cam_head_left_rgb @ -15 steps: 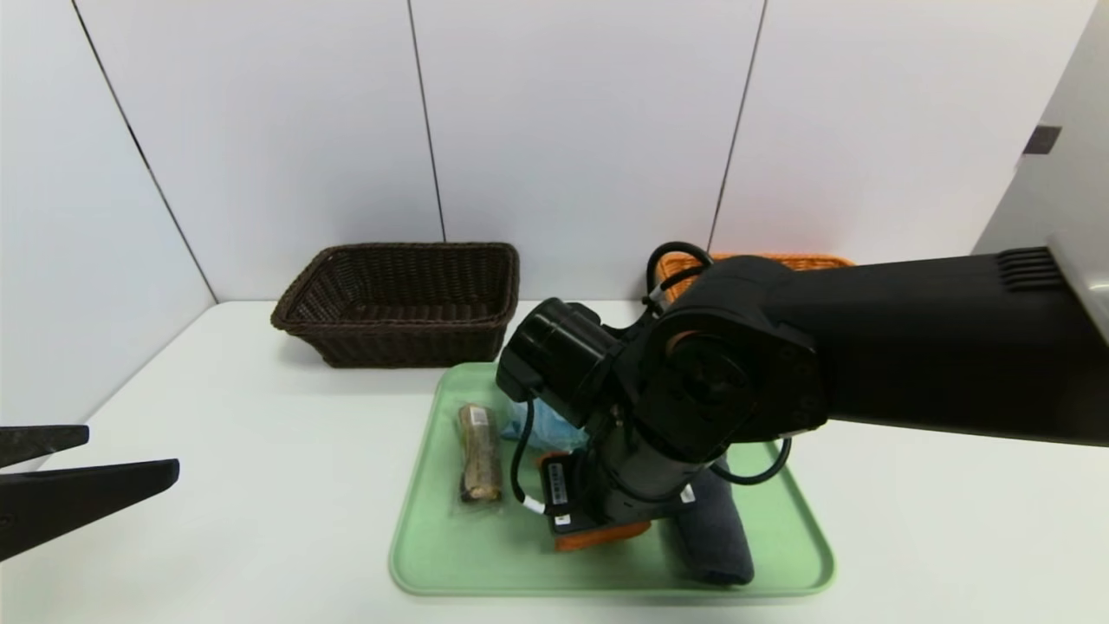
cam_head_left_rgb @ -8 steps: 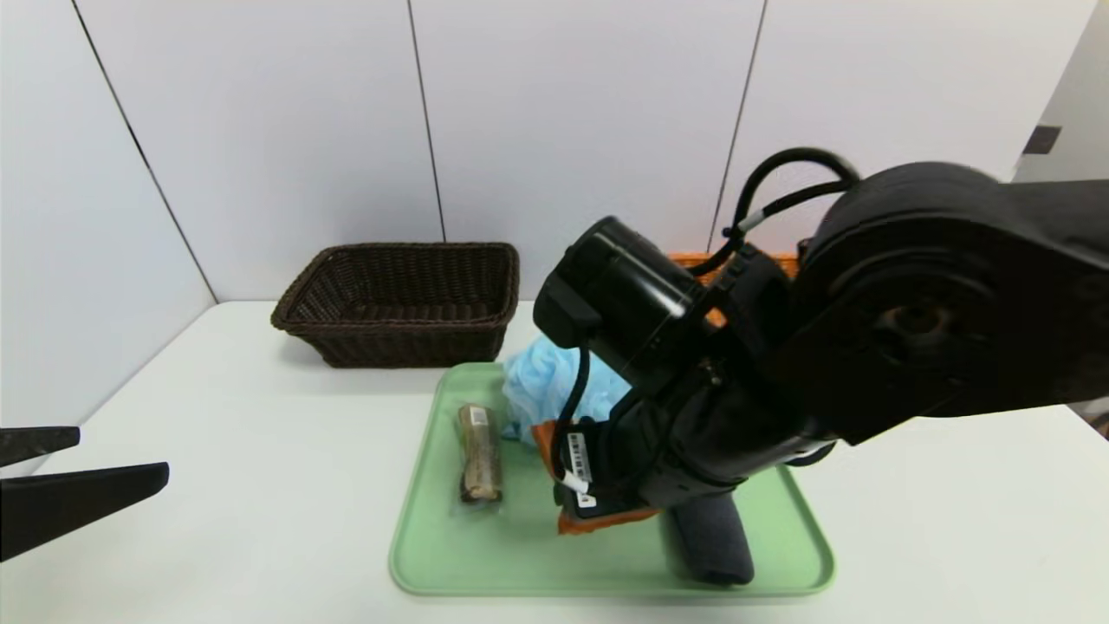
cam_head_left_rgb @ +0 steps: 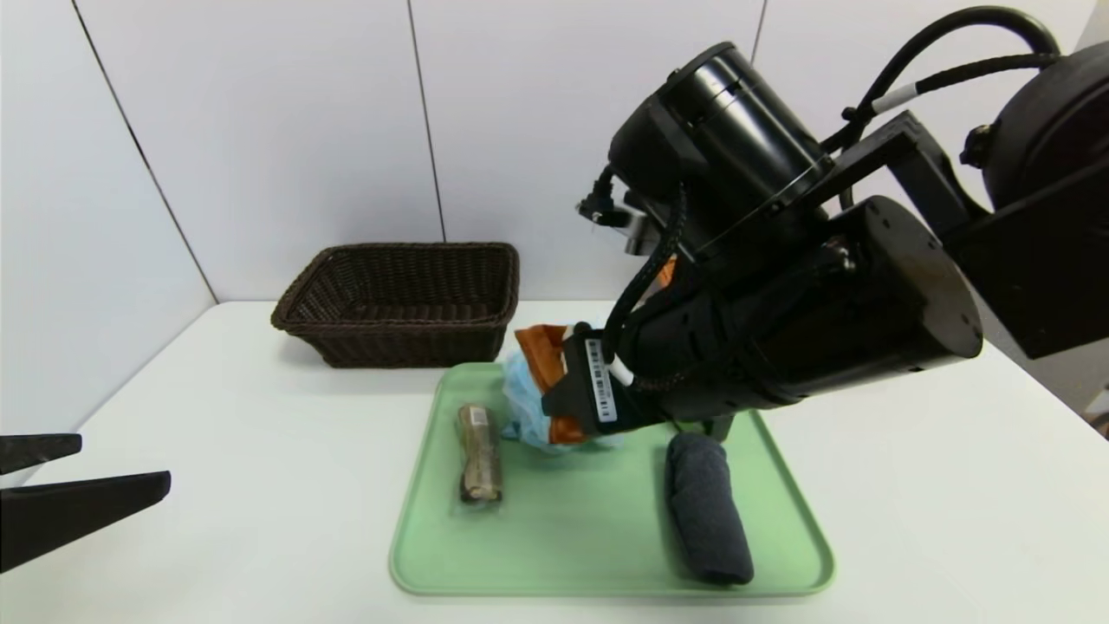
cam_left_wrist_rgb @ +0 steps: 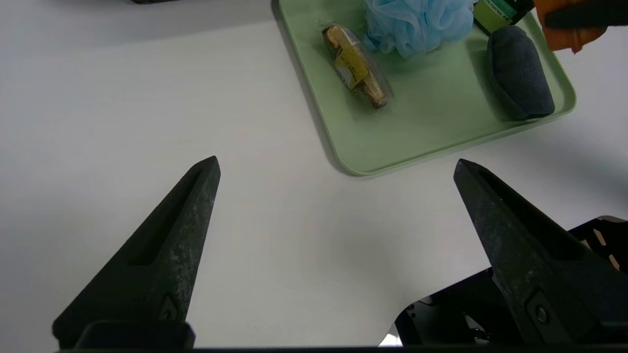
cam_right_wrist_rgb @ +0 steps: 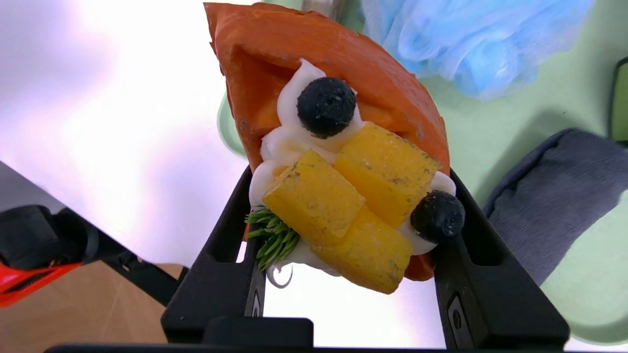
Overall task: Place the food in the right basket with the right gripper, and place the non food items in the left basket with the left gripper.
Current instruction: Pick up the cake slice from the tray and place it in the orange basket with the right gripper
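Waffle (cam_right_wrist_rgb: 338, 147) clamped edgewise in right gripper (cam_right_wrist_rgb: 351, 255) above tray (cam_head_left_rgb: 606, 555); tilt may shed toppings or slip it out. Left gripper (cam_left_wrist_rgb: 338, 166) parked, jaws apart.

A pale green tray (cam_head_left_rgb: 485, 572) is sitting low and centre on the white table (cam_head_left_rgb: 217, 520), with white wall panels (cam_head_left_rgb: 286, 130) standing behind.

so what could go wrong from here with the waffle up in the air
1. The right gripper pinches the waffle only by its edges, and it bends between the jaws; it might slip out on the way to the basket.
2. The waffle hangs in front of the blue bath puff on the green tray, so a drop could land among non-food items.
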`<action>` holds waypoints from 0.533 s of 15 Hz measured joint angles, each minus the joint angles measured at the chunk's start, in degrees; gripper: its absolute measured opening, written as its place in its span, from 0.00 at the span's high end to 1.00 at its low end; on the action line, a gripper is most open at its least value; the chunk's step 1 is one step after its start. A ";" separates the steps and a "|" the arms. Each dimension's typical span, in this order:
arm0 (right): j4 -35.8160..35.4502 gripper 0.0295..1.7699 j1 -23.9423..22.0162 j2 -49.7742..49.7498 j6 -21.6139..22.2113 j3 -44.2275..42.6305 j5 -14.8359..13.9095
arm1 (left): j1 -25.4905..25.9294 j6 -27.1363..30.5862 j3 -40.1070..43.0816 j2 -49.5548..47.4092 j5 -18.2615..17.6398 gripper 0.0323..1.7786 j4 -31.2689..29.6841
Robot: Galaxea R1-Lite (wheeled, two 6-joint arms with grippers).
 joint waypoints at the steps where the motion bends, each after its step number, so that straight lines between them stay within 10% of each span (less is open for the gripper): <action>1: -0.02 0.50 -1.05 -0.13 -0.77 -1.02 -0.11 | 0.00 0.02 0.24 0.00 0.00 0.05 0.02; 8: 0.11 0.50 -16.26 -0.46 -4.57 -9.11 -0.23 | -0.61 0.22 0.80 0.26 -0.07 0.05 -0.05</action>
